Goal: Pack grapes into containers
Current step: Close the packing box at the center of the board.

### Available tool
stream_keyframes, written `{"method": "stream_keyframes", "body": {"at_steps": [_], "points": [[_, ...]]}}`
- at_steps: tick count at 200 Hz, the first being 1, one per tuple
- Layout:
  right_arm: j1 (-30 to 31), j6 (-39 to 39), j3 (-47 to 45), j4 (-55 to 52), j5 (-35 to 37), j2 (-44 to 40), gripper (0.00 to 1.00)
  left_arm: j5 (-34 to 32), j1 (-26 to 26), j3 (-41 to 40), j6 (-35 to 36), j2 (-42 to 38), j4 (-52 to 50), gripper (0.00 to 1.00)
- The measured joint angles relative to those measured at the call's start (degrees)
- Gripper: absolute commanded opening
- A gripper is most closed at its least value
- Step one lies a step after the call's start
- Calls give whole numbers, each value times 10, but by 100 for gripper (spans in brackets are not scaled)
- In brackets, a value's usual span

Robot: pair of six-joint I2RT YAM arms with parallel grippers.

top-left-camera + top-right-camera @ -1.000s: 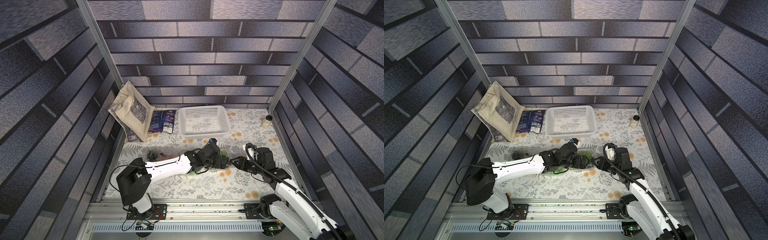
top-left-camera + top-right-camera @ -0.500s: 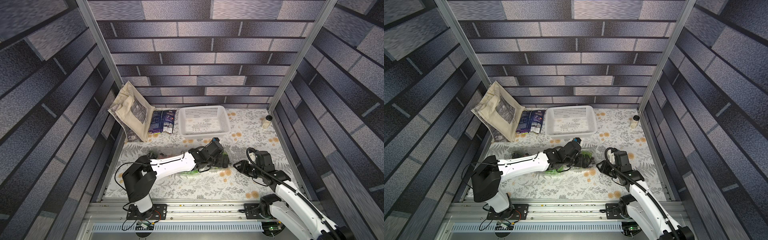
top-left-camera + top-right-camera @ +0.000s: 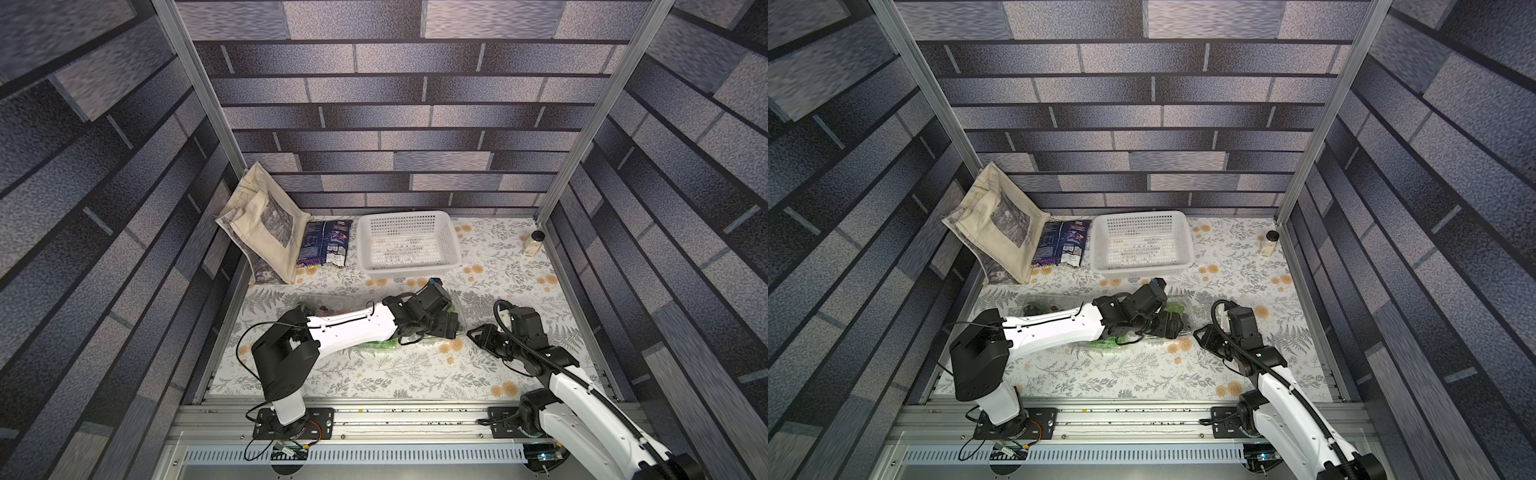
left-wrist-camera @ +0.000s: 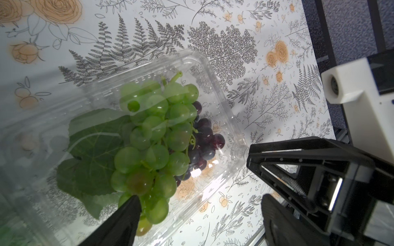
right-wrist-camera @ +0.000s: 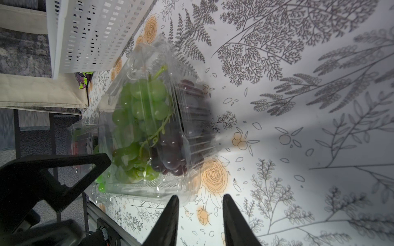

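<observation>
On the floral-print surface (image 3: 415, 374), I find the clear plastic clamshell container (image 4: 215, 89), green and dark grapes (image 4: 153, 136) inside, beneath the left gripper (image 4: 200, 199), fingers spread wide. The right gripper (image 5: 200, 197), fingers narrowly parted and empty, faces its short end.

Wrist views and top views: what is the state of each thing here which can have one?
clamshell container: lid down over green grapes and dark grapes; latch unclear.
left gripper: open wide, holding nothing.
right gripper: open, empty, beside that container.
white basket: empty.
small bottle: upright, cap on.
</observation>
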Motion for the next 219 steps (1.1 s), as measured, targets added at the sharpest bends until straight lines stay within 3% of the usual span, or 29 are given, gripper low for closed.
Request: {"method": "stream_keyframes", "body": {"at_steps": [70, 219], "points": [[0, 5, -3, 38, 0, 28, 24, -2, 0, 0, 0, 1, -1, 90], [0, 43, -60, 165, -9, 28, 18, -6, 0, 2, 0, 8, 0, 90]]}}
